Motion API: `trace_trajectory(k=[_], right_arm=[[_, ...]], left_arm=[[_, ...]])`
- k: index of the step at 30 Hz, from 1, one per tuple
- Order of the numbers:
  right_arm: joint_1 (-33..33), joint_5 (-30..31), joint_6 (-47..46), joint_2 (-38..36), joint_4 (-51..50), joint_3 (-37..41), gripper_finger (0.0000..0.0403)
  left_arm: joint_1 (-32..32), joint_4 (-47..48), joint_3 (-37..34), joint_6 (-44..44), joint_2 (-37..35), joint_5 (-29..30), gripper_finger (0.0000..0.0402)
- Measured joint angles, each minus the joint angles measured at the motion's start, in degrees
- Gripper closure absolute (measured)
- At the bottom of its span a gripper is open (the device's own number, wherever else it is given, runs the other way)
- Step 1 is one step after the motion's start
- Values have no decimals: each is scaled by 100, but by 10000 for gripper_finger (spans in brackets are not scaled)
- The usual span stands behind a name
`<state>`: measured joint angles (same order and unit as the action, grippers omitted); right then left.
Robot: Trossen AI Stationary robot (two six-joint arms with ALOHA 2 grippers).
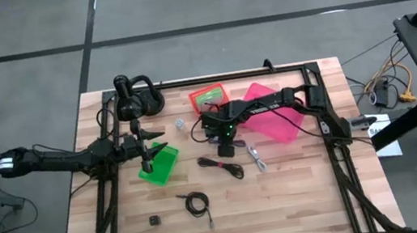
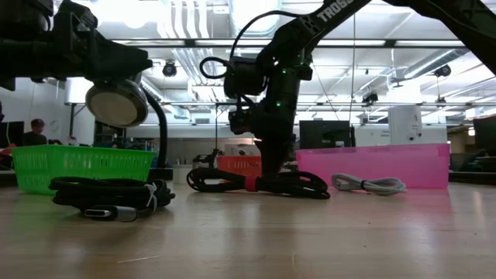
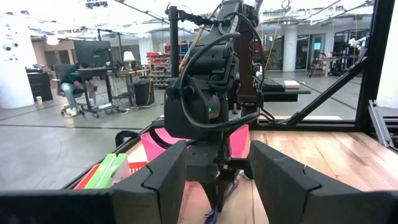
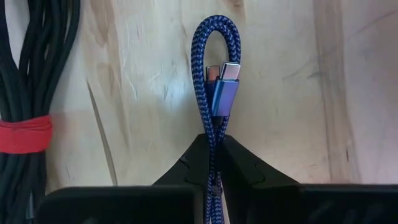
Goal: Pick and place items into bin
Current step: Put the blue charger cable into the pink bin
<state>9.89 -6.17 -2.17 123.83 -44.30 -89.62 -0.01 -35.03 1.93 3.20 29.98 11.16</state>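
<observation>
At mid-table, beside the pink bin (image 1: 274,115): right gripper (image 4: 213,163) clamped on folded purple cable (image 4: 216,74), loop and plugs lying on wood. Probably light, limp, braided, grippy; best taken mid-bundle. Left gripper (image 3: 214,177) spread wide, empty, over green basket (image 1: 157,166).

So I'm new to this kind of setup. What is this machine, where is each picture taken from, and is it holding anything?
It is a robot with two dark arms at a wooden table. One picture looks straight down, one looks level across the tabletop, and one camera sits on each wrist. The right pincer is shut on a folded purple cable, seen close up from its own wrist, beside a black cable bundle with a red tie. The left pincer is open over a green bin, holding nothing. Also on the table: a pink bin, a red bin, a small coiled black cable, a grey cable and a tiny black block.
</observation>
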Motion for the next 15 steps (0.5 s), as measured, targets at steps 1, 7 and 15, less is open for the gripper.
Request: trace_trajectory(k=[1, 7, 15], right_arm=[[-2, 8, 0, -10, 0, -16, 389], [-86, 23, 9, -228, 11, -75, 390], [-299, 423, 114, -873, 25, -53, 390]], left_arm=[[0, 0, 0, 0, 2, 0, 240], [0, 0, 0, 0, 0, 0, 240], [-2, 2, 0, 0, 2, 0, 240]])
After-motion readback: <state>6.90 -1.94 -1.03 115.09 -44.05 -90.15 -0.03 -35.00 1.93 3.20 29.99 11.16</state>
